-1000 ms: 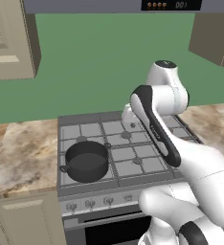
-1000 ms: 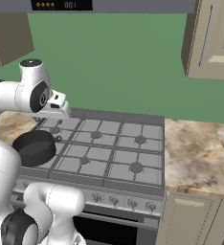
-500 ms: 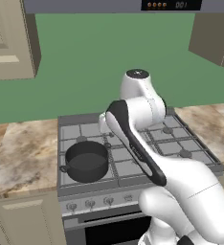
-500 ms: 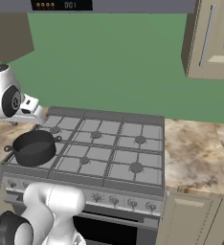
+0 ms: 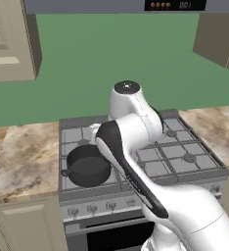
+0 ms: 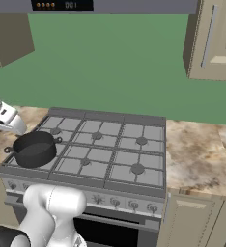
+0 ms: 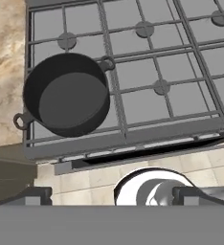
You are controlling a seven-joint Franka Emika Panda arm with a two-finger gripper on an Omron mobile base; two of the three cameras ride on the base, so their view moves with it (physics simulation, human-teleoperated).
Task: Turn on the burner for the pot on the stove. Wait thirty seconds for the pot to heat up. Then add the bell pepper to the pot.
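Note:
The dark grey pot stands empty on the stove's front left burner; it also shows as the pot and the pot in the two base views. My gripper hangs high over the stove's front edge and looks down, with the pot up and to the left in the hand view. Its two dark fingertips stand far apart with nothing between them, so it is open. My white hand sits at the left edge of the right base view, above the pot. The bell pepper is out of view.
A row of knobs runs along the stove front above the black oven door. Marble counters flank the stove. Wall cabinets hang at both sides. My arm crosses the stove's middle.
The arm has swung left across the stove, from over the right burners toward the pot's side. The gripper stays open. Pot and cameras have not moved.

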